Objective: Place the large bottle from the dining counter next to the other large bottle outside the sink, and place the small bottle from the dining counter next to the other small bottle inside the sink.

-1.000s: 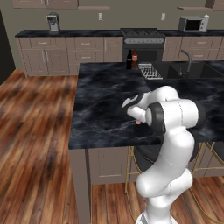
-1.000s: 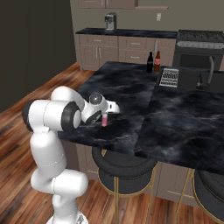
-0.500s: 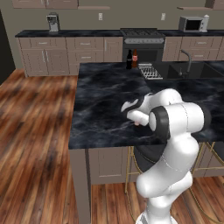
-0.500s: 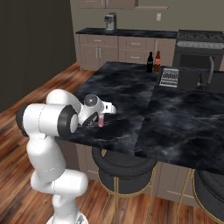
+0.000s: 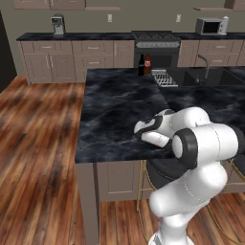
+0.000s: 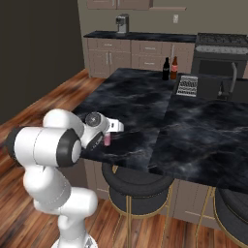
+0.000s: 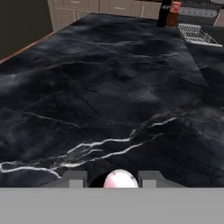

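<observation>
My gripper (image 6: 107, 137) is shut on the small pink bottle (image 6: 106, 141) just above the dining counter (image 6: 140, 99) near its front edge. In the hand view the bottle's pale pink top (image 7: 119, 179) sits between my fingertips (image 7: 75, 178). From the left base view my gripper (image 5: 139, 128) points left over the dining counter (image 5: 112, 103). At the far end the brown red-labelled large bottle (image 6: 174, 68) stands upright right beside the other large bottle (image 6: 165, 69), which is black, outside the sink (image 6: 213, 88). The other small bottle is out of view.
A wire dish rack (image 6: 187, 85) lies between the two tall bottles and the dark faucet (image 6: 233, 80). Round black stools (image 6: 135, 186) stand under the counter's near edge. A stove (image 5: 155, 45) and cabinets line the back wall, with wood floor (image 5: 38, 139) to the left.
My hand has drawn back a little toward the counter's near edge, carrying the pink bottle with it. The two tall bottles have stayed put.
</observation>
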You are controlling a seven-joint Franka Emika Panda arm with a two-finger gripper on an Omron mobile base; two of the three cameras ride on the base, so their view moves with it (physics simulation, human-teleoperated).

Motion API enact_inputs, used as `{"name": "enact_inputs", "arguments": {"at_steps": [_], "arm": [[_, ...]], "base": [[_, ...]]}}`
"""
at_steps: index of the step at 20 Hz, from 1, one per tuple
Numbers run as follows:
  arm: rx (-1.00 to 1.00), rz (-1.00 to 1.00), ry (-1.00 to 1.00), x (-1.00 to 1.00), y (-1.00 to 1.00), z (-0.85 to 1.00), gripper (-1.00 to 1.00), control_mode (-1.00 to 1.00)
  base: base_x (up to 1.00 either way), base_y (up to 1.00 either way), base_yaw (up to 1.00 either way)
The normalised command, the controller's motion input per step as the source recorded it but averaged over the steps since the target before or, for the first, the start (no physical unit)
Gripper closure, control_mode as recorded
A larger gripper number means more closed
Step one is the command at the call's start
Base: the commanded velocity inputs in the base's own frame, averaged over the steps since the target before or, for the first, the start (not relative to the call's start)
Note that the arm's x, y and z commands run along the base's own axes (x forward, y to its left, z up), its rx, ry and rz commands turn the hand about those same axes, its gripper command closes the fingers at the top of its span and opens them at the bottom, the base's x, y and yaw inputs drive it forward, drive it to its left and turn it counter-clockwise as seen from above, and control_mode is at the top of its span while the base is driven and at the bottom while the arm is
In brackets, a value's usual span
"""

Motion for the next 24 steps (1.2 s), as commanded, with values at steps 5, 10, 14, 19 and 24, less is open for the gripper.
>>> {"name": "enact_inputs", "arguments": {"at_steps": [5, 10, 14, 19, 24], "arm": [[0.0, 0.0, -0.09, -0.59, 0.0, 0.34, 1.0, -1.0], [0.0, 0.0, -0.07, -0.21, 0.0, 0.56, 1.0, -1.0], [0.02, 0.0, -0.01, 0.0, 0.0, 0.6, 1.0, -1.0], [0.05, 0.0, 0.0, -0.02, 0.0, 0.36, 1.0, -1.0], [0.05, 0.0, 0.0, -0.31, 0.0, 0.1, 1.0, -1.0]], "base": [[0.0, 0.0, 0.0], [0.0, 0.0, 0.0], [0.0, 0.0, 0.0], [0.0, 0.0, 0.0], [0.0, 0.0, 0.0]]}}
